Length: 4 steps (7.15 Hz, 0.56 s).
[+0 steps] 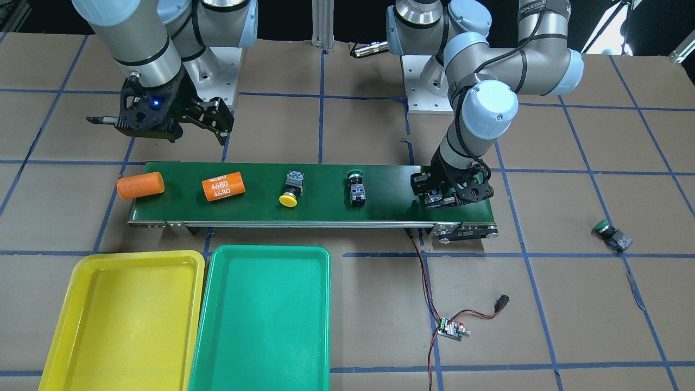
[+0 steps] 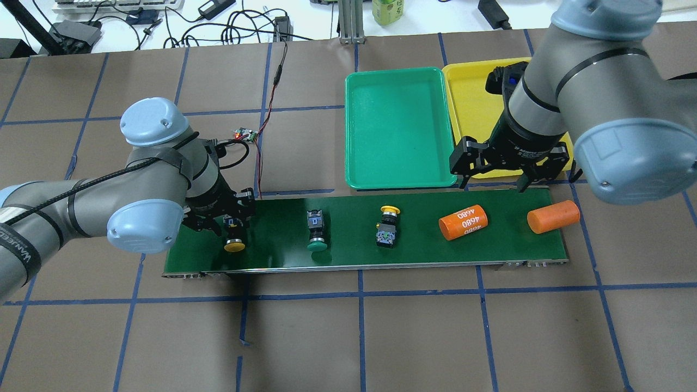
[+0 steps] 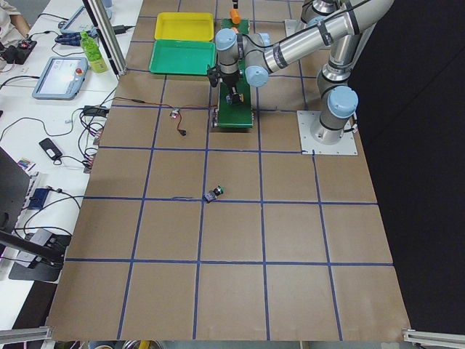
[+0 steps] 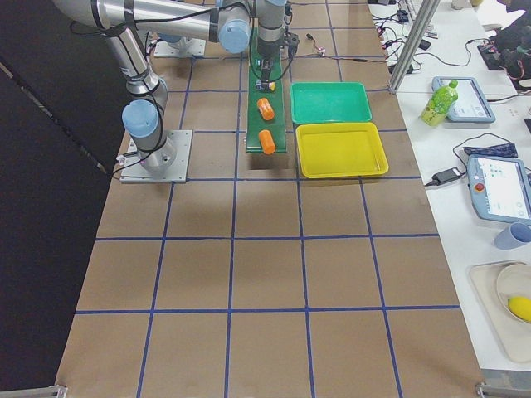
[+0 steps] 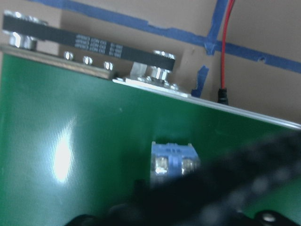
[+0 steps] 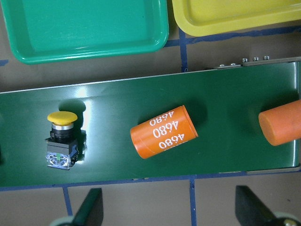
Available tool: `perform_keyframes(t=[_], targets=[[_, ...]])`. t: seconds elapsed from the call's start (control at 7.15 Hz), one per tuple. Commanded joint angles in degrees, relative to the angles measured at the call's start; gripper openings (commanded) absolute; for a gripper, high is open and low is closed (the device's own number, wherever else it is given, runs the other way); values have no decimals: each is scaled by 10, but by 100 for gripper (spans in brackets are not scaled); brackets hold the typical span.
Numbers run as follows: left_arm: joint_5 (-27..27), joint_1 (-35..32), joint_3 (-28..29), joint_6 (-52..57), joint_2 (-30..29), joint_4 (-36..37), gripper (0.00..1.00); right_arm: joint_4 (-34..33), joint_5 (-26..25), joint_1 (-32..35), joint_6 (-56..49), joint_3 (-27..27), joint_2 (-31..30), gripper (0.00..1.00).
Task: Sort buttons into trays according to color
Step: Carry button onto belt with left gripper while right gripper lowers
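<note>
Jaws on your left gripper [image 2: 227, 222] stand narrow, opening around the block body of a yellow button [image 2: 234, 246] that sits on the belt [image 2: 348, 256] at the end on the robot's left. Its cap points toward the robot.

Further along the belt you have a green button [image 2: 316, 231], then a second yellow button [image 2: 387, 226], then two orange cylinders [image 2: 463, 221]. All of them lie well apart from that gripper.

Your right gripper [image 2: 506, 179] hangs above the belt's other end, near the cylinders, with its jaws spread wide and nothing between them. The yellow tray [image 1: 125, 326] and green tray [image 1: 260, 326] lie side by side beyond the belt.

Only the overhead view gives you the first button's yellow cap. From the front the gripper covers it, and the left wrist camera shows just a blue terminal block behind a dark blur.

The front and left side views show you what the overhead view does not: a second green button [image 1: 611, 234] on the table [image 1: 597, 326], off the belt's end and well apart from both grippers.
</note>
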Motion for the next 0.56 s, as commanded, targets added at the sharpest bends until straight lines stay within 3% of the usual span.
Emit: perform_keyframes(t=[0.0, 0.42], targets=[[3, 39, 54, 115, 12, -11, 100, -20, 11, 16, 36, 1, 15, 100], [3, 270, 170, 342, -88, -34, 100, -42, 10, 57, 55, 2, 54, 100]])
